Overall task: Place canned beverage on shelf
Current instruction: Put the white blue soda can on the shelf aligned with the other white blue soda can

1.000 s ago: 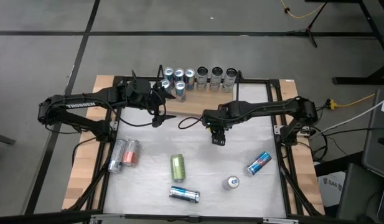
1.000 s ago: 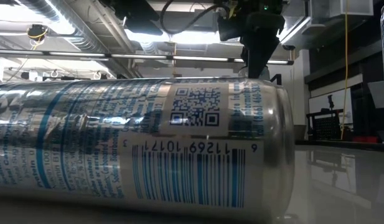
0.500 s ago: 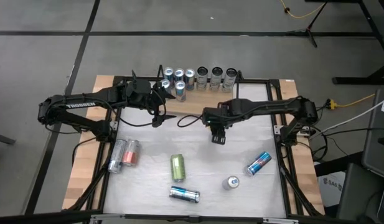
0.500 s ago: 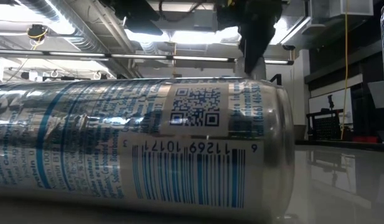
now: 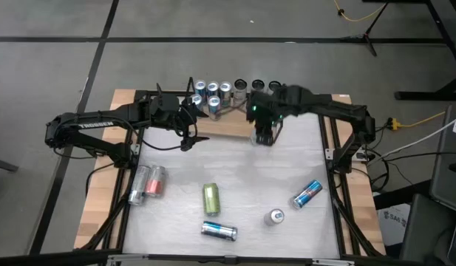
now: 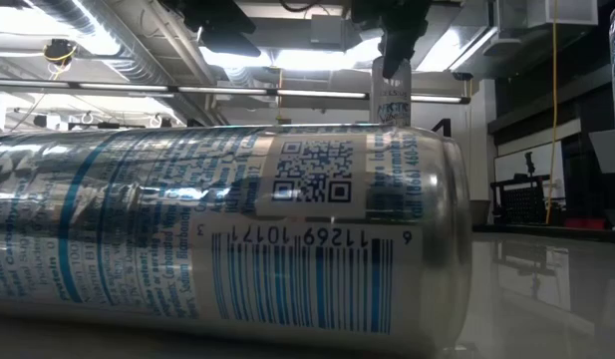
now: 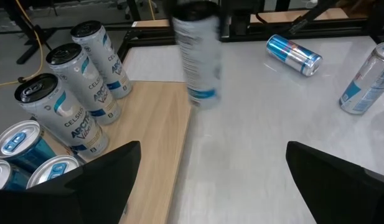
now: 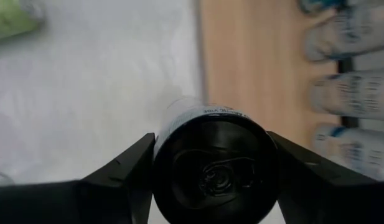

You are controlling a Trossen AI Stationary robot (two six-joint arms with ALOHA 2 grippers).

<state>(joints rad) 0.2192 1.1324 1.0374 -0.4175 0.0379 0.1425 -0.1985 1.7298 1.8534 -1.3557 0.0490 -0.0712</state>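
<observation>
My right gripper is shut on a white canned beverage with a black top, held in the air at the near edge of the shelf's wooden board. The same can shows high up in the low view. Several cans stand upright on their bases along the shelf's far side. My left gripper hovers open at the board's left end, nothing between its fingers. My right gripper pinches the can's top end between its two fingers, one on each side of the rim. The fingers come from above, pointing down. The can hangs upright below them, lifted clear of the table.
Loose cans on the white table: two side by side at the left, a green one, a blue-silver one near the front, an upright one and a blue one. Bare board lies between the standing cans and the table.
My right gripper has risen and moved from the middle of the table toward the far edge and the shelf. The can has come up with it, upright and clear of the table.
</observation>
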